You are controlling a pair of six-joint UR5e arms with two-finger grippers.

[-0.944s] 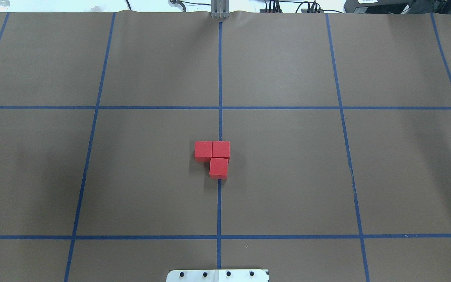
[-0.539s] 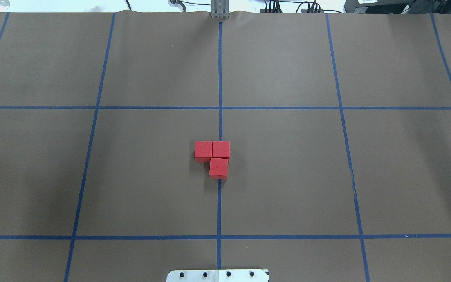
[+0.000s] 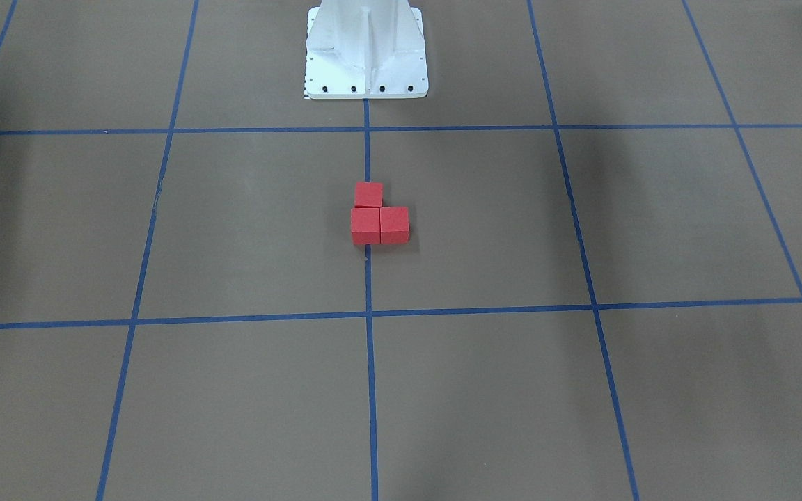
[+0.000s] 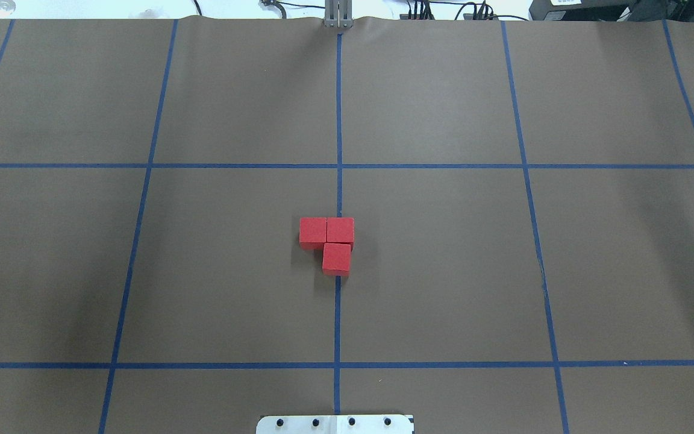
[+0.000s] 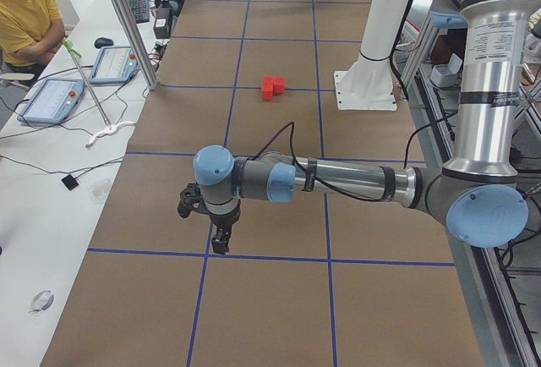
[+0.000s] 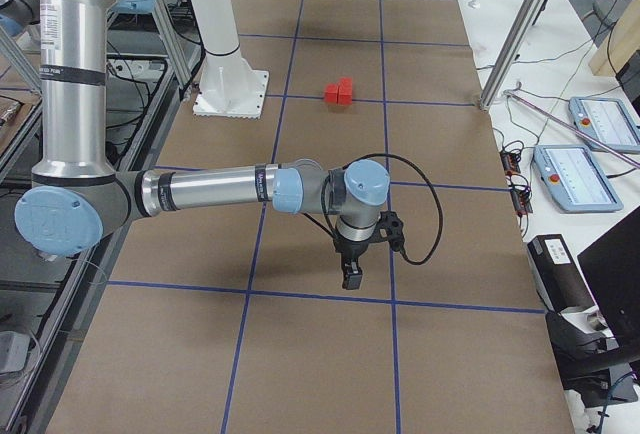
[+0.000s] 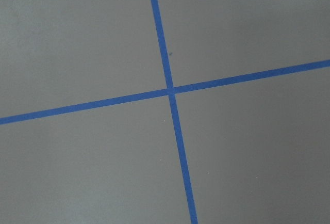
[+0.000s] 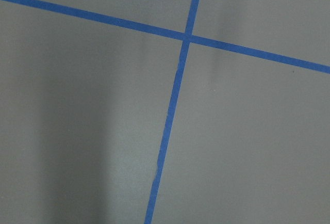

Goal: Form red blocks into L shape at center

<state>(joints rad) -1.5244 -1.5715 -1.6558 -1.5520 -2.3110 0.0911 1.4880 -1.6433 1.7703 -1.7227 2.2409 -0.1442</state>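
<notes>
At the brown matte centre (image 4: 383, 253) of the gridded table, astride the vertical blue tape line (image 4: 338, 193): three small matte red cubes (image 4: 340, 231), all touching, laid out as an L. Two side by side; the third flush against the robot-facing side of the cube on the robot's right. Well apart from them, hanging over bare table top, pointing down: left two-finger gripper (image 5: 220, 247) and right two-finger gripper (image 6: 350, 279). Open or closed, cannot tell for either.
</notes>
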